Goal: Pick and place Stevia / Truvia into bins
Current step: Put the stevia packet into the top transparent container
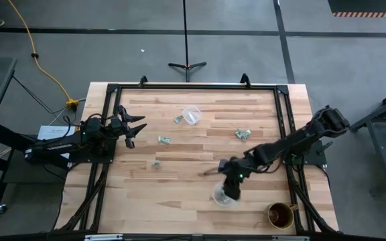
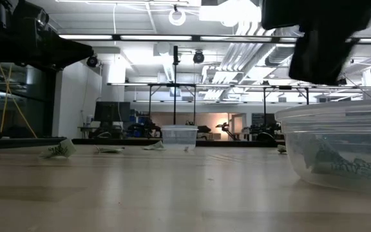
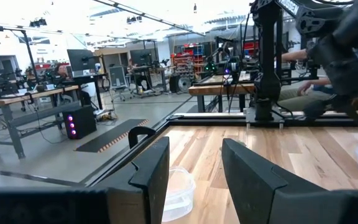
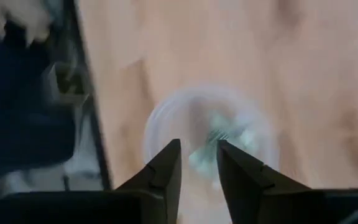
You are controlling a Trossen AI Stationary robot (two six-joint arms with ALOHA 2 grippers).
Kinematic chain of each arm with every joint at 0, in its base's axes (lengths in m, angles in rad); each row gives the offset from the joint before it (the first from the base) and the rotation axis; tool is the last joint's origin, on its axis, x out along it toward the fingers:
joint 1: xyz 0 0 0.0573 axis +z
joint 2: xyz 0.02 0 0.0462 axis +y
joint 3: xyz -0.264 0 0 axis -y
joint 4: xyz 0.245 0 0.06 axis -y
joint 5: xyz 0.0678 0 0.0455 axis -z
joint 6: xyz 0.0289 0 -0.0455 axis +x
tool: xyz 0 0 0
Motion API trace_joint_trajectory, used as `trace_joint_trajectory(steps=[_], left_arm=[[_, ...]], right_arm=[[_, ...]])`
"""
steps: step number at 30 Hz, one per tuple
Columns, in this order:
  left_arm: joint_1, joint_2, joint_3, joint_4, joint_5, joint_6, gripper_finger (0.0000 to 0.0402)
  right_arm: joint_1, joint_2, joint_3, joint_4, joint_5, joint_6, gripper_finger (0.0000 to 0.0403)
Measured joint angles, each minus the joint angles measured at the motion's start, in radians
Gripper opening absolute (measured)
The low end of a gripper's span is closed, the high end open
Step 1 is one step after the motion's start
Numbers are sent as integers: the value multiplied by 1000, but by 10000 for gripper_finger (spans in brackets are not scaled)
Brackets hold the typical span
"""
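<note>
Several pale green paper sachets (image 1: pixel 164 139) lie mid-desk; we judge them light and limp, best pinched flat. Our right claw (image 1: pixel 230 185), fingers parted and empty, hangs over the near-edge clear plastic cup (image 1: pixel 224 197).

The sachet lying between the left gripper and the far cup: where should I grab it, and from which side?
Come straight down on that sachet with the left gripper, the nearer one, and pinch across its narrow width. It lies flat on the table, so only its edges give purchase; a side approach would likely just push it.
</note>
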Motion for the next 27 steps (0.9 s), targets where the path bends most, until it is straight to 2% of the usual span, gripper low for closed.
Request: trace_joint_trajectory(steps=[3, 9, 15, 21, 27], left_arm=[[0, 0, 0, 0, 0, 0, 182], [0, 0, 0, 0, 0, 0, 182], [0, 0, 0, 0, 0, 0, 182], [0, 0, 0, 0, 0, 0, 182], [0, 0, 0, 0, 0, 0, 182]], right_arm=[[-57, -14, 0, -16, 111, -3, 105], [-254, -19, 0, -209, 117, -79, 125], [-503, -18, 0, -346, 252, -130, 167], [-688, 11, -1, -355, 213, -210, 200], [-770, 64, -1, -373, 154, -261, 206]])
